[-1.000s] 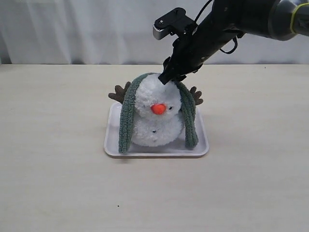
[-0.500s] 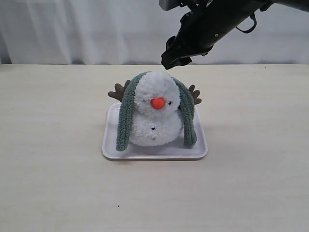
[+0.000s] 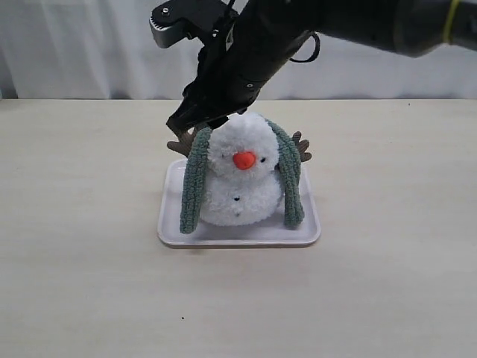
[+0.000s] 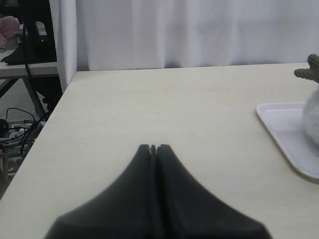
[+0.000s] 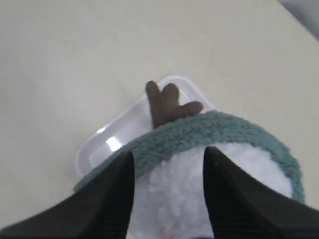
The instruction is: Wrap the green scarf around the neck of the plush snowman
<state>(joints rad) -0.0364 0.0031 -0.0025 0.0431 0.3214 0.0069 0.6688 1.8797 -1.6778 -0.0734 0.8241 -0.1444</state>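
Snowman: the plush snowman [image 3: 240,186] sits upright on a white tray [image 3: 238,240], its orange nose [image 3: 244,159] facing the exterior camera.
Scarf: the green scarf [image 3: 192,186] lies over the back of the snowman's head. One end hangs down each side of the snowman to the tray, and the two ends are apart.
Right gripper: in the exterior view the right gripper [image 3: 197,123] hangs just beside the top of the snowman's head, above a brown twig arm [image 3: 181,143]. Its arm comes in from that view's right. How far the jaws stand apart is hard to read there.
Right wrist view: the fingers [image 5: 117,199] stand wide apart, with the snowman's white head and a band of scarf between them. They grip nothing. I cannot tell whether a finger touches the scarf. Beyond the scarf, the twig arm pokes out over a corner of the tray.
Left gripper: only the left wrist view shows the left gripper [image 4: 153,148]. Its fingers are pressed together with nothing between them, over the bare table [image 4: 174,109] and well apart from the snowman.
Left wrist view: it catches only the tray's edge, a sliver of the snowman's white fluff and a twig arm tip.
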